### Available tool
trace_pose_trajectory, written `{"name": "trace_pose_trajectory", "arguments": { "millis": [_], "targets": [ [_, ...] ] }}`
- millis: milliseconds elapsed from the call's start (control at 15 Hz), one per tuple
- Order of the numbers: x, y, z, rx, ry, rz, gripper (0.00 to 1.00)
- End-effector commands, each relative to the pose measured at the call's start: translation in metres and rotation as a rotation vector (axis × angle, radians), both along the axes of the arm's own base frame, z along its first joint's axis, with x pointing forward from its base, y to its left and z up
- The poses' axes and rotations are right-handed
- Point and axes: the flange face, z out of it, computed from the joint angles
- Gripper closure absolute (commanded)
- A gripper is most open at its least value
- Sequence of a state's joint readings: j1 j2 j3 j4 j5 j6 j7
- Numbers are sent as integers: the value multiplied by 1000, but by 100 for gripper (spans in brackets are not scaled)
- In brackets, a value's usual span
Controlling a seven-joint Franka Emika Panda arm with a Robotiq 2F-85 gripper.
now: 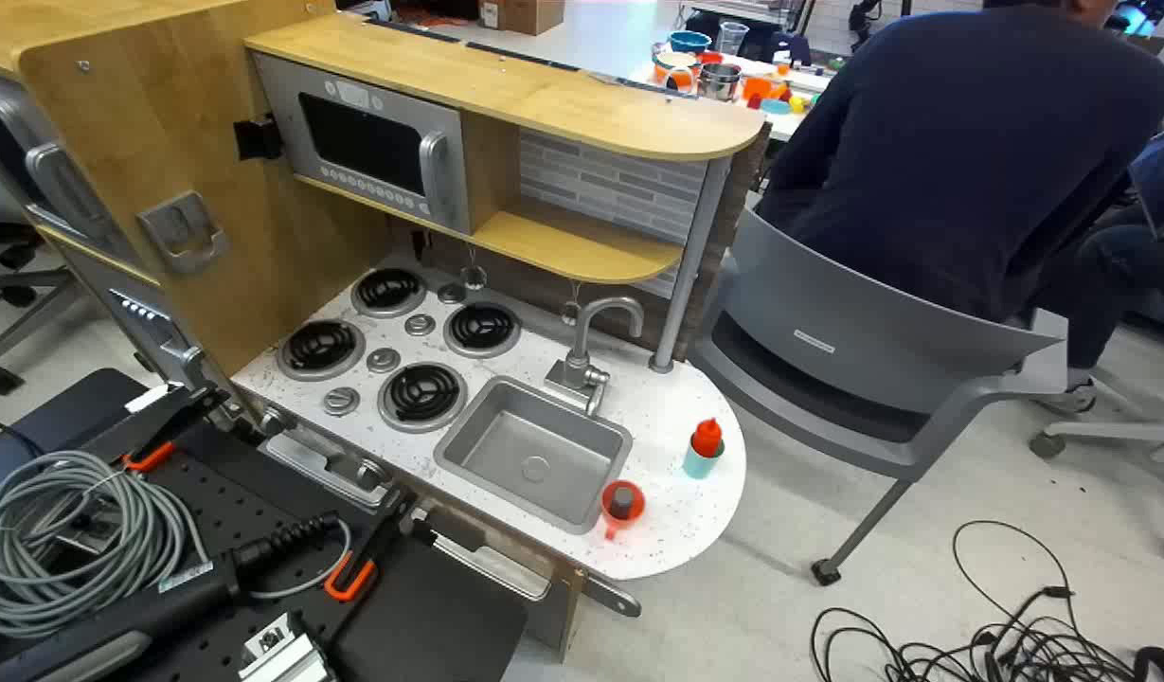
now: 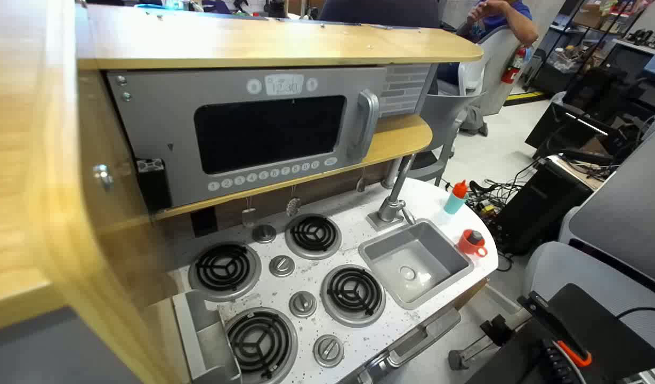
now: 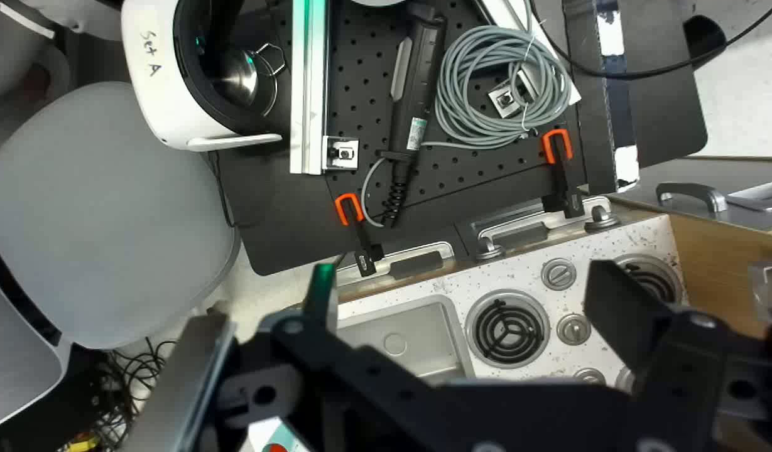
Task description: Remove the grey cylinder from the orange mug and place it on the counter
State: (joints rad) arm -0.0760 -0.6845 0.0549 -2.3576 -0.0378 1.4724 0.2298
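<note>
On the speckled white countertop [image 1: 688, 532], rounded right end, small grey cylinder [image 1: 622, 501] sits inside round orange-red mug [image 2: 468, 247], walls likely confining it; black two-finger gripper [image 3: 462, 279] gapes wide, empty, presumably for grasping.

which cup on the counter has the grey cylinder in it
The orange-red mug with the handle, beside the sink: the grey cylinder is inside it. The teal cup holds a red, bottle-shaped item instead.
</note>
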Motion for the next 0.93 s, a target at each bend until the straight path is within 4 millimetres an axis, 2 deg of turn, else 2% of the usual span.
{"name": "trace_pose_trajectory", "arguments": {
  "millis": [0, 800, 867],
  "targets": [
    [0, 0, 1, 0, 0, 0, 0],
    [0, 0, 1, 0, -1, 0, 0],
    [0, 0, 6, -25, -1, 15, 0]
  ]
}}
